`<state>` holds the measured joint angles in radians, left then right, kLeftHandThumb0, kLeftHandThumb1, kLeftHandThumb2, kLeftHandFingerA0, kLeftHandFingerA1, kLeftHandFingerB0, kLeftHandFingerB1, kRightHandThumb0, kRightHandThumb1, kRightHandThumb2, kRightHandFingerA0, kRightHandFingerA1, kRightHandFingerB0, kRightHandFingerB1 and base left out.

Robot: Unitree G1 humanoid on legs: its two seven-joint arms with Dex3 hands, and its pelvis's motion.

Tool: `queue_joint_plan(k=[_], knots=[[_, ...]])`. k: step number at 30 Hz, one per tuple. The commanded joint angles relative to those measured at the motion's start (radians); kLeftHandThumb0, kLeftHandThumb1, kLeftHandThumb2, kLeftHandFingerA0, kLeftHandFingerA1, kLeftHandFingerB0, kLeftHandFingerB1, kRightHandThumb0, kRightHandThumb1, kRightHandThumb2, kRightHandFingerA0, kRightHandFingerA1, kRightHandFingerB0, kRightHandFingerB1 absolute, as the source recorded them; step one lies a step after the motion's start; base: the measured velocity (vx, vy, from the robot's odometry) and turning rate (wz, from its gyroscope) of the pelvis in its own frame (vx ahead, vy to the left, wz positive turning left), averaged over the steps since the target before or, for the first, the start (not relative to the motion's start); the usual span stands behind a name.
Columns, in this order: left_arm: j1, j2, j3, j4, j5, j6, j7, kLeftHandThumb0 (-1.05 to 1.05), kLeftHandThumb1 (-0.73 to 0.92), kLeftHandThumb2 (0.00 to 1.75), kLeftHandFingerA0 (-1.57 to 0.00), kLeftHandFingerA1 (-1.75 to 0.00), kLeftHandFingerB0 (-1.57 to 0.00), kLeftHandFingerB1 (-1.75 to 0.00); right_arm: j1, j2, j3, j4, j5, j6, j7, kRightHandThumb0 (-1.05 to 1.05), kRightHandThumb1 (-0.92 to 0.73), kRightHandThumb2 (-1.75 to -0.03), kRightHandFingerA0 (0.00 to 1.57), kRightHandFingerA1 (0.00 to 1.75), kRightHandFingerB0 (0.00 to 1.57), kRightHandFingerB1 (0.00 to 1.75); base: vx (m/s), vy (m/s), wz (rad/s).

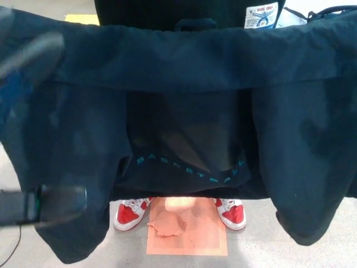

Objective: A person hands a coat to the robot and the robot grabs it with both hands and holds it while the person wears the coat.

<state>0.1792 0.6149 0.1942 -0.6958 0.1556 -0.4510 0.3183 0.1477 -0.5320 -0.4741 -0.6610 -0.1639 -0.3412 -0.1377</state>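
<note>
A finger of the robot's left hand (33, 53) shows only as a motion-blurred dark grey bar at the upper left, tinged blue lower down. At the lower left a second blurred part, also of the left hand (47, 204), reads as a black blocky shape with a thin green stripe across it. The person wears red and white sneakers (129, 215) with white toe caps, and a dark garment with teal lettering (189, 170) along its hem.
</note>
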Motion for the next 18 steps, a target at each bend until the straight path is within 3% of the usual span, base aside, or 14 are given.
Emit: queue_joint_plan(k=[1,2,4,6,7,8,11,12,13,14,15,16,17,18], knots=[[-0.406,0.234,-0.027,0.133,-0.366,0.295,-0.380,-0.88,0.58,0.97,-0.16,-0.46,-0.01,-0.18,-0.291,-0.323,-0.033,0.042,0.311,0.227,0.272,-0.86,-0.55,-0.94,0.34,0.55,0.12,0.44,0.00,0.000,0.00],[-0.458,0.243,-0.051,0.166,-0.340,0.309,-0.405,-0.92,0.61,0.99,-0.10,-0.25,-0.09,-0.14,-0.329,-0.345,-0.004,0.074,0.307,0.231,0.295,-0.87,-0.54,-0.94,0.33,0.54,0.13,0.43,0.00,0.000,0.00],[-0.556,0.258,-0.098,0.238,-0.310,0.330,-0.464,-0.83,0.55,0.98,-0.01,-0.16,-0.03,-0.20,-0.414,-0.373,0.068,0.151,0.295,0.217,0.340,-0.96,-0.58,-0.92,0.37,0.50,0.15,0.38,0.00,0.000,0.00],[-0.628,0.274,-0.133,0.291,-0.319,0.382,-0.529,-0.84,0.55,0.97,0.00,-0.13,-0.05,-0.18,-0.475,-0.385,0.125,0.210,0.285,0.211,0.378,-0.88,-0.53,-0.91,0.34,0.50,0.11,0.38,0.00,0.000,0.00],[-0.645,0.278,-0.142,0.305,-0.317,0.391,-0.545,-0.85,0.56,0.97,0.00,-0.12,-0.05,-0.17,-0.488,-0.390,0.137,0.221,0.282,0.216,0.389,-0.85,-0.65,-0.60,0.40,0.40,0.20,0.28,0.00,0.000,0.00],[-0.686,0.280,-0.161,0.340,-0.323,0.410,-0.582,-0.85,0.56,0.95,0.00,-0.10,-0.02,-0.15,-0.517,-0.408,0.166,0.245,0.282,0.234,0.427,-0.86,-0.56,-0.92,0.22,0.48,0.05,0.30,0.00,0.000,0.00],[-0.811,0.280,-0.219,0.451,-0.298,0.448,-0.673,-0.86,0.56,0.96,0.00,-0.11,-0.03,-0.14,-0.621,-0.474,0.259,0.326,0.289,0.289,0.567,-0.83,-0.58,-0.94,0.14,0.45,0.04,0.25,0.00,0.000,0.00],[-0.847,0.281,-0.238,0.483,-0.277,0.451,-0.700,-0.86,0.56,0.97,-0.02,-0.14,-0.03,-0.13,-0.656,-0.484,0.284,0.349,0.301,0.308,0.609,-0.80,-0.73,-0.63,0.26,0.35,0.07,0.22,0.00,0.000,0.00],[-0.888,0.282,-0.259,0.520,-0.254,0.455,-0.730,-0.86,0.56,0.97,-0.02,-0.14,-0.03,-0.13,-0.695,-0.495,0.311,0.375,0.316,0.331,0.657,-0.80,-0.73,-0.63,0.26,0.35,0.07,0.22,0.00,0.000,0.00],[-0.938,0.287,-0.281,0.559,-0.255,0.466,-0.784,-0.86,0.71,0.62,-0.02,-0.27,0.00,-0.22,-0.740,-0.506,0.347,0.398,0.323,0.383,0.708,-0.38,-0.35,-0.97,0.03,0.47,0.01,0.48,0.00,0.000,0.00],[-0.957,0.293,-0.289,0.574,-0.255,0.469,-0.809,-0.82,0.56,0.95,-0.02,-0.26,-0.06,-0.17,-0.762,-0.507,0.364,0.410,0.325,0.399,0.732,-0.83,-0.60,-0.93,0.19,0.45,0.04,0.28,0.00,0.000,0.00],[-0.979,0.300,-0.298,0.593,-0.255,0.471,-0.838,-0.82,0.56,0.95,-0.02,-0.26,-0.06,-0.17,-0.789,-0.507,0.386,0.427,0.328,0.415,0.762,-0.83,-0.60,-0.93,0.19,0.45,0.04,0.28,0.00,0.000,0.00],[-1.005,0.309,-0.311,0.612,-0.247,0.472,-0.871,-0.84,0.58,0.96,-0.02,-0.24,-0.08,-0.18,-0.818,-0.500,0.408,0.449,0.332,0.424,0.793,-0.82,-0.75,-0.63,0.26,0.35,0.09,0.23,0.00,0.000,0.00],[-1.096,0.319,-0.358,0.666,-0.242,0.526,-0.984,-0.84,0.56,0.96,-0.05,-0.30,-0.09,-0.19,-0.889,-0.478,0.460,0.509,0.337,0.460,0.871,-0.38,-0.36,-0.98,0.02,0.47,0.00,0.48,0.00,0.000,0.00]])
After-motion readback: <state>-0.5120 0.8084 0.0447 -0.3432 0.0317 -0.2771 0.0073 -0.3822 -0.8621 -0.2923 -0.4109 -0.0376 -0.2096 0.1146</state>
